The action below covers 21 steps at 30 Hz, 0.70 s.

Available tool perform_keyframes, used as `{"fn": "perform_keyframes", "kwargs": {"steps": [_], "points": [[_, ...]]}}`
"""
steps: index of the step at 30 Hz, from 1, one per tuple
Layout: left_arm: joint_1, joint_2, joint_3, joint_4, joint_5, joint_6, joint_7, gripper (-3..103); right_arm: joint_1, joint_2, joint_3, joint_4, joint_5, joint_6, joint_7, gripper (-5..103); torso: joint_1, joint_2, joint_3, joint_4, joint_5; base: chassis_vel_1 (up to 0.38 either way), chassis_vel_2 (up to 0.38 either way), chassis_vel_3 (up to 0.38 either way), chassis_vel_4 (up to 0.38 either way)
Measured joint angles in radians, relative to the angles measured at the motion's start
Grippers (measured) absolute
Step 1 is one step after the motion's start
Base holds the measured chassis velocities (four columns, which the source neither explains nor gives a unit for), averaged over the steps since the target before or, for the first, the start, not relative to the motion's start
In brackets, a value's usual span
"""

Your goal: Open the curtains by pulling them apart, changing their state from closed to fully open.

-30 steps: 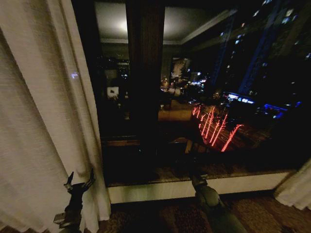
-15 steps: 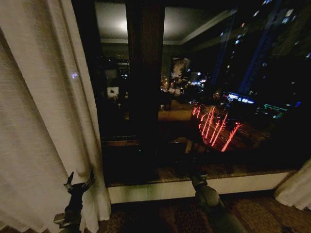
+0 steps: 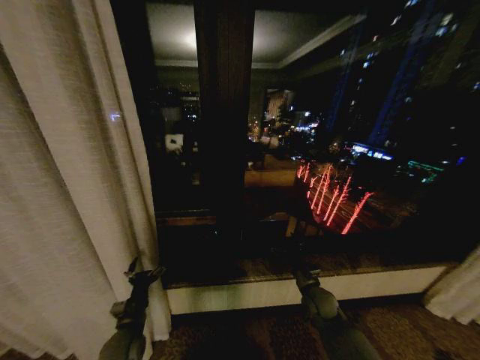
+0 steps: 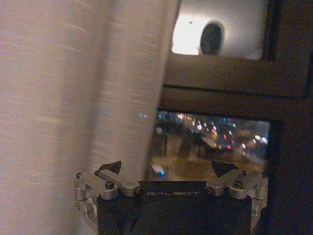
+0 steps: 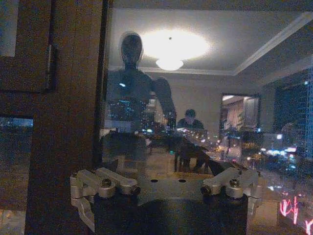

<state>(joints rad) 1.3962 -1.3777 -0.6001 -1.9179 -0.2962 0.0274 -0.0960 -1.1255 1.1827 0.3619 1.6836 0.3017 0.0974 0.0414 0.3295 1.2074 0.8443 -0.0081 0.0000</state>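
With the window (image 3: 322, 150) already showing, the curtains (image 3: 67, 187) are hanging parted, one panel on each side.
Left gripper (image 3: 142, 276) is hovering at the panel's inner edge, jaws apart, fabric not yet between them; right gripper (image 5: 164, 183) is facing the glass, jaws apart. Better to bite a full pleat before dragging outward.

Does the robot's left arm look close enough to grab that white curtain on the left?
Probably yes. The left gripper is open and sits right at the inner edge of the left curtain, with nothing between them. In the left wrist view the fabric hangs just beside one finger.
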Motion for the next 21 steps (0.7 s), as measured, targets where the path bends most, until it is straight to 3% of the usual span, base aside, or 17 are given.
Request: {"fn": "perform_keyframes", "kwargs": {"steps": [4, 5, 11, 14, 21], "points": [[-0.045, 0.009, 0.062, -0.021, -0.005, 0.129, -0.039, 100, 0.000, 0.000, 0.000, 0.000, 0.000, 0.000, 0.000, 100, 0.000, 0.000, 0.000, 0.0000, 0.0000, 0.000, 0.000, 0.000, 0.000], [-0.045, 0.009, 0.062, -0.021, -0.005, 0.129, -0.039, 100, 0.000, 0.000, 0.000, 0.000, 0.000, 0.000, 0.000, 100, 0.000, 0.000, 0.000, 0.0000, 0.0000, 0.000, 0.000, 0.000, 0.000], [-0.103, 0.021, 0.142, -0.047, -0.013, 0.293, -0.088, 100, 0.000, 0.000, 0.000, 0.000, 0.000, 0.000, 0.000, 100, 0.000, 0.000, 0.000, -0.0001, 0.0000, 0.000, 0.000, 0.000, 0.000], [-0.111, 0.023, 0.152, -0.051, -0.014, 0.317, -0.095, 100, 0.000, 0.000, 0.000, 0.000, 0.000, 0.000, 0.000, 100, 0.000, 0.000, 0.000, 0.0001, 0.0000, 0.000, 0.000, 0.000, 0.000], [-0.119, 0.031, 0.155, -0.048, -0.014, 0.316, -0.095, 100, 0.000, 0.000, 0.000, 0.000, 0.000, 0.000, 0.000, 100, 0.000, 0.000, 0.000, 0.0002, -0.0001, 0.000, 0.000, 0.000, 0.000]]}}
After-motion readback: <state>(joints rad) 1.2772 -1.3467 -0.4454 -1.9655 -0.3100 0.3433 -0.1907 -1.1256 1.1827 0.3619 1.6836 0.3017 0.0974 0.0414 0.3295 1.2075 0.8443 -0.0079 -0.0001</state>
